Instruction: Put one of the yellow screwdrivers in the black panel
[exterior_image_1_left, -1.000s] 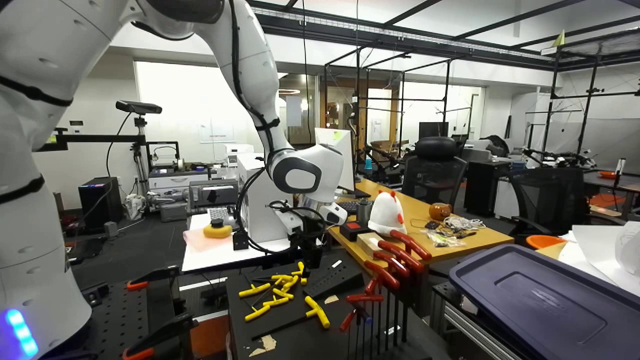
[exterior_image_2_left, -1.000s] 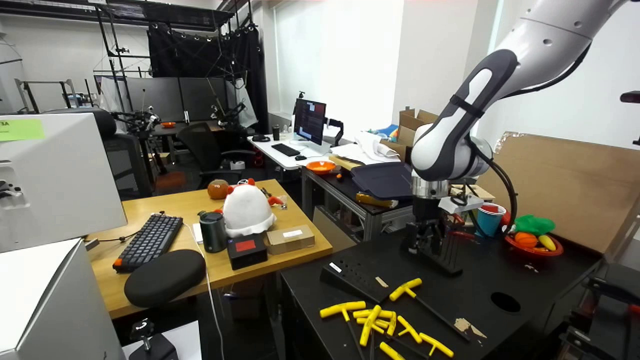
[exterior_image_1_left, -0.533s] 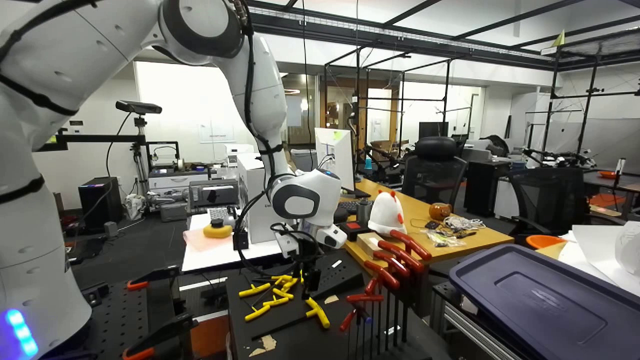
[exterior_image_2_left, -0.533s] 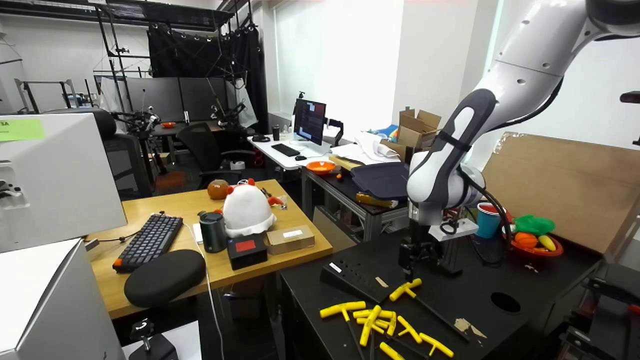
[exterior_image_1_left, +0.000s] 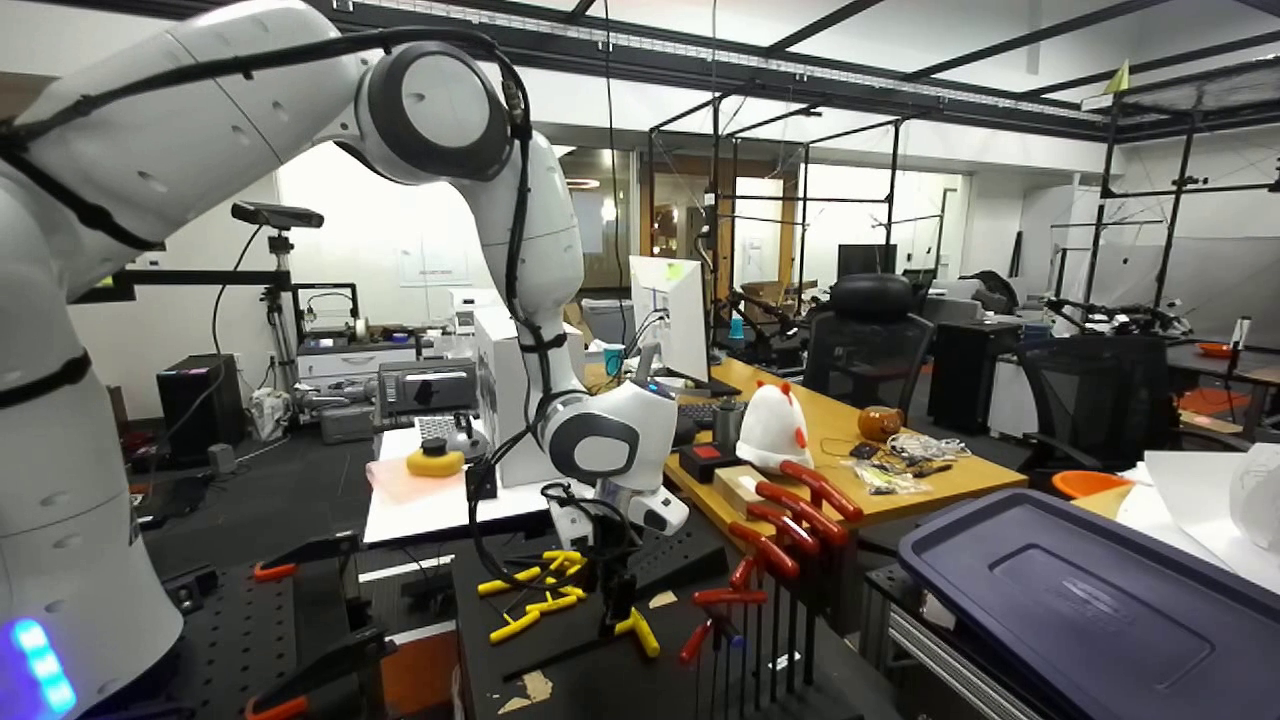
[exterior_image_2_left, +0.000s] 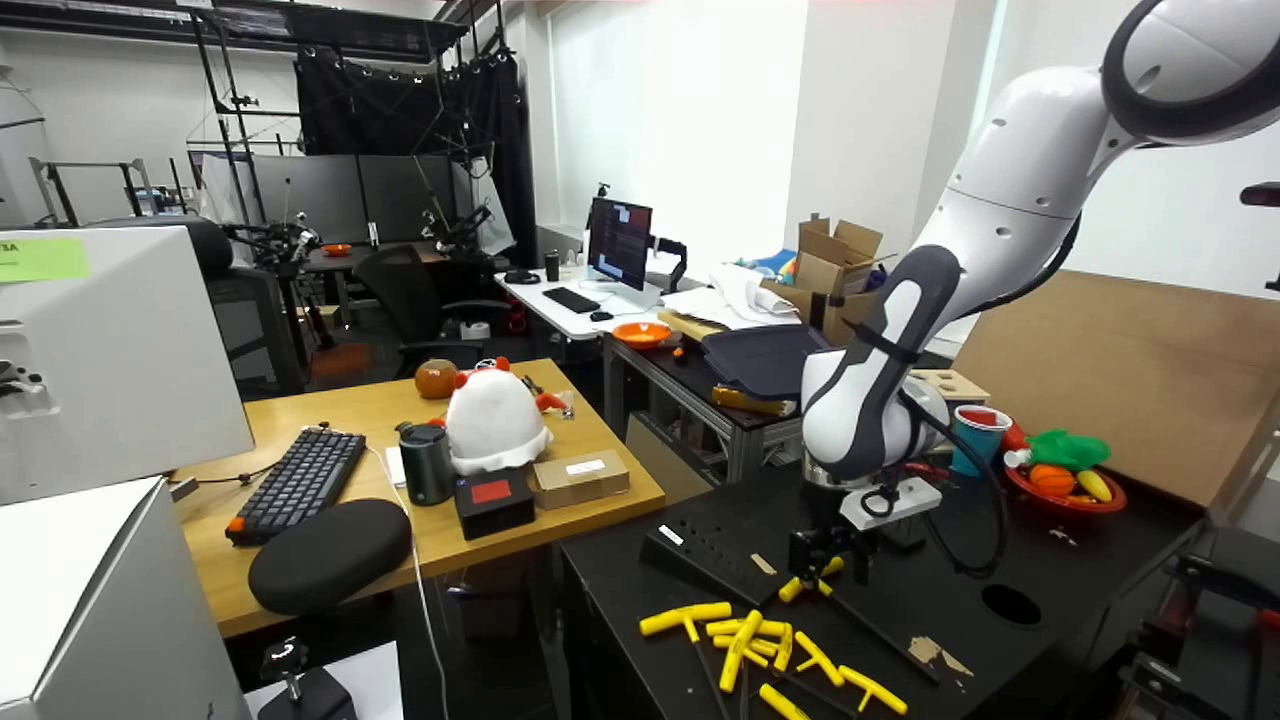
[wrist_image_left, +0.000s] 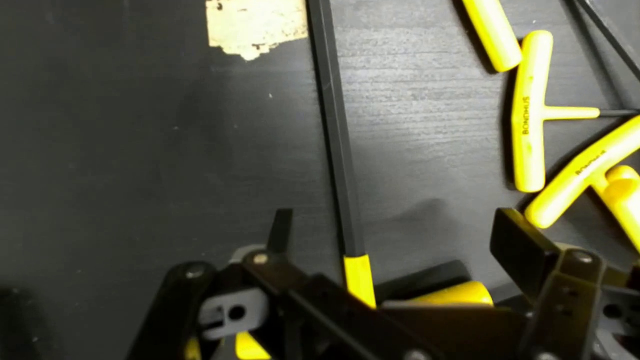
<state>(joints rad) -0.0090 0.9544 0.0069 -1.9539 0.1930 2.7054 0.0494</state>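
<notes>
Black wood-grained tabletop (wrist_image_left: 175, 150) fills the wrist view, and above it we see the gripper (wrist_image_left: 393, 220), its jaws spread and holding nothing. Beneath lies one yellow hex key (wrist_image_left: 341, 165), T-handled and flat, its shaft passing between the fingertips but nearer the finger (wrist_image_left: 280, 230) at left in that view. To grasp well, we should shift that way, lower squarely and close on the neck, clear of the other yellow tools (wrist_image_left: 530, 110) beside the gripper. Two black holders stand near it, a holed block (exterior_image_2_left: 705, 560) and a red-handled rack (exterior_image_1_left: 824, 575); which is meant, we cannot tell.
</notes>
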